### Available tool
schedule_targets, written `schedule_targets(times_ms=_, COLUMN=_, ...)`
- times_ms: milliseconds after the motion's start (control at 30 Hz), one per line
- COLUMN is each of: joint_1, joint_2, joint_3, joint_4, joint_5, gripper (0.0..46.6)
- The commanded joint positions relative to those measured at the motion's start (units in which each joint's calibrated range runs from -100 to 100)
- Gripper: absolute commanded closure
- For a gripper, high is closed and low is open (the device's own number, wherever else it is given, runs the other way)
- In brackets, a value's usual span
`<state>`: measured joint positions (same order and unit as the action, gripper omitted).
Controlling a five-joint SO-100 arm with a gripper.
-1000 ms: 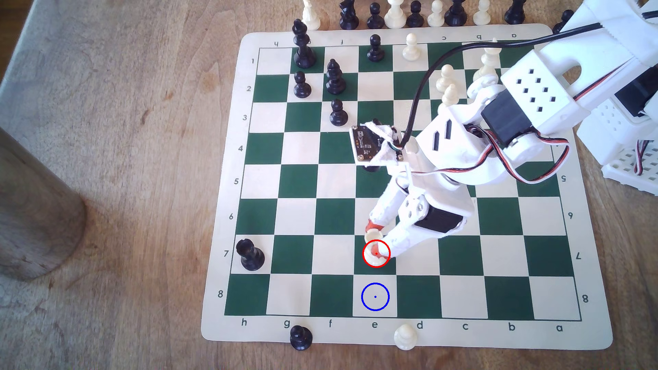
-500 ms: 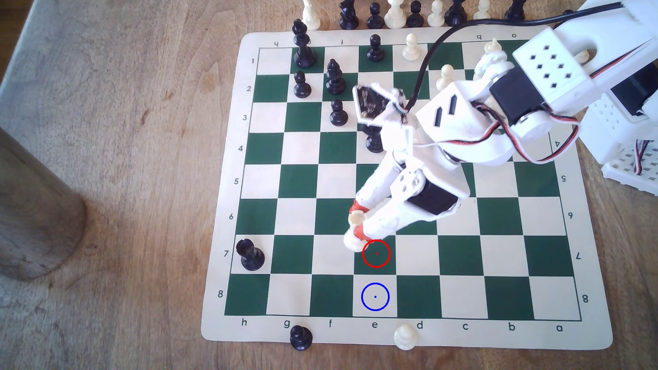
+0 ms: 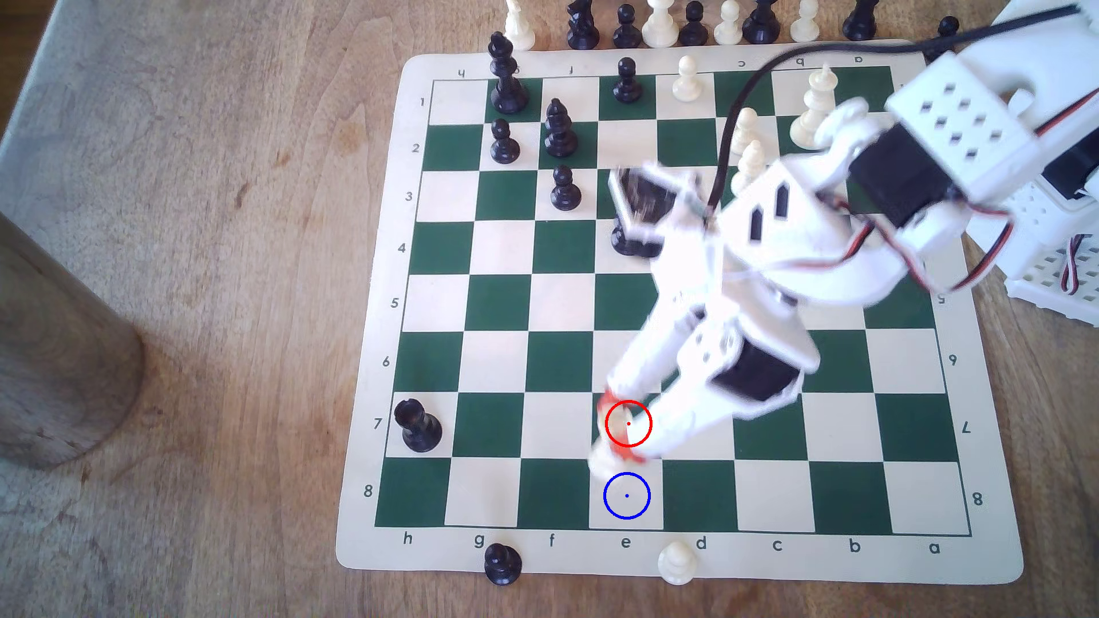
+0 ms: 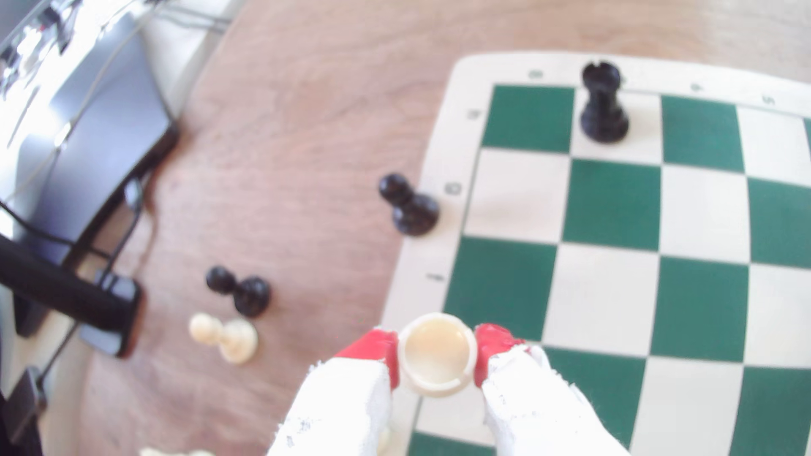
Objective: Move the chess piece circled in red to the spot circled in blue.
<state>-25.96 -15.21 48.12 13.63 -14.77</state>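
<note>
Since half a second ago the gripper has swung from up-board of the red ring to over it, its red-tipped fingers closed on the notched head of the cream-white rook, whose blurred base shows just above the blue-ringed cream square. Judging by this, the carry is nearly done and only a short advance and a lowering onto that square remain. The chessboard border reads h to a along the edge nearest that square and 1 to 8 down the sides; no brand is legible.
</note>
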Motion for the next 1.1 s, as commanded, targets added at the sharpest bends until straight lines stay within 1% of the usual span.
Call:
schedule_targets(times_ms=0, joint_1=-0.9, joint_2=2.6, joint_3=-6.6, joint_4=-2.1, joint_5=-0.2, gripper=46.4)
schedule_targets(times_ms=400, joint_1=-0.4, joint_2=11.0, joint_3=-10.9, joint_4=-1.3, joint_5=0.0, gripper=46.4)
schedule_targets(times_ms=800, joint_1=0.4, joint_2=14.2, joint_3=-11.5, joint_4=-1.3, joint_5=-0.1, gripper=46.2)
schedule_targets(times_ms=833, joint_1=0.5, joint_2=14.2, joint_3=-12.0, joint_4=0.3, joint_5=0.0, gripper=41.3)
schedule_targets(times_ms=967, joint_1=0.3, joint_2=13.6, joint_3=-12.6, joint_4=2.7, joint_5=0.2, gripper=30.7)
schedule_targets(times_ms=1000, joint_1=0.3, joint_2=13.1, joint_3=-12.6, joint_4=3.4, joint_5=0.2, gripper=27.2)
schedule_targets(times_ms=1067, joint_1=0.2, joint_2=12.6, joint_3=-12.6, joint_4=3.8, joint_5=0.0, gripper=26.0)
